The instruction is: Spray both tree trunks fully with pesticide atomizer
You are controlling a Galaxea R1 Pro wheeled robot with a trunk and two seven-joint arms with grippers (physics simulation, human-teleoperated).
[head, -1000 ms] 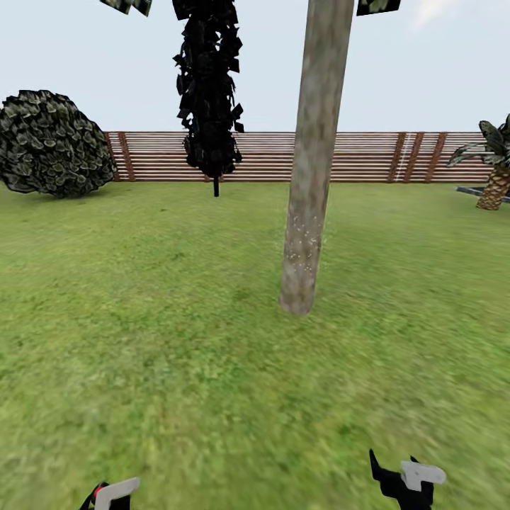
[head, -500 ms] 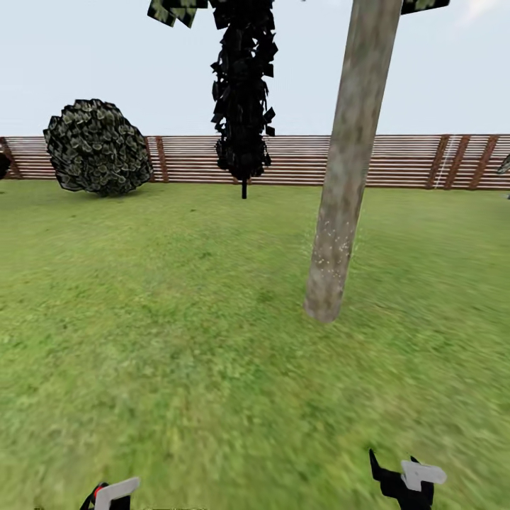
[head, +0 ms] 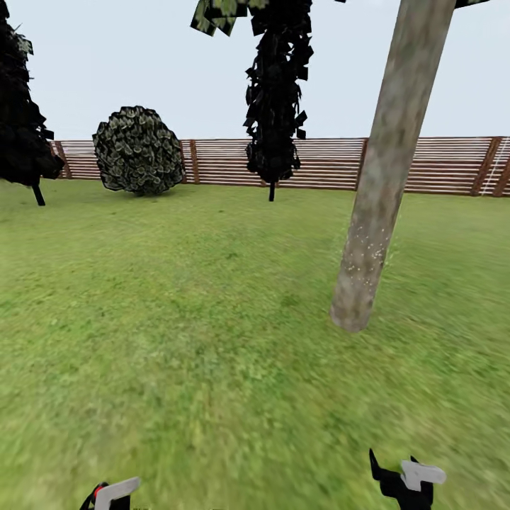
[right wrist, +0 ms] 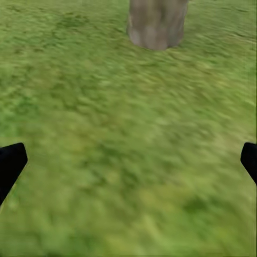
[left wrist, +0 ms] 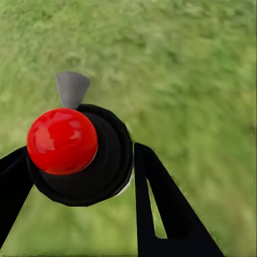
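- Risk of a wasted spray: the thick pale grey-brown mottled tree trunk (head: 386,177) stands well ahead of the right fingers and off to the side of the left ones, so a burst fired now would likely fall on the green lawn (head: 177,340)
- Left fingers (left wrist: 80,176) are closed round the black round-bodied pesticide atomizer with a glossy red ball top (left wrist: 64,142); its grey nozzle (left wrist: 72,88) points out past the fingertips at grass, not bark
- Right fingers (right wrist: 128,160) are spread wide with nothing between them; the trunk's base lies far beyond their tips
- Pale speckles show low on the trunk; higher bark looks bare, so coverage could stay patchy
- Grip looks to sit on the rounded body; a slip could drop the sprayer
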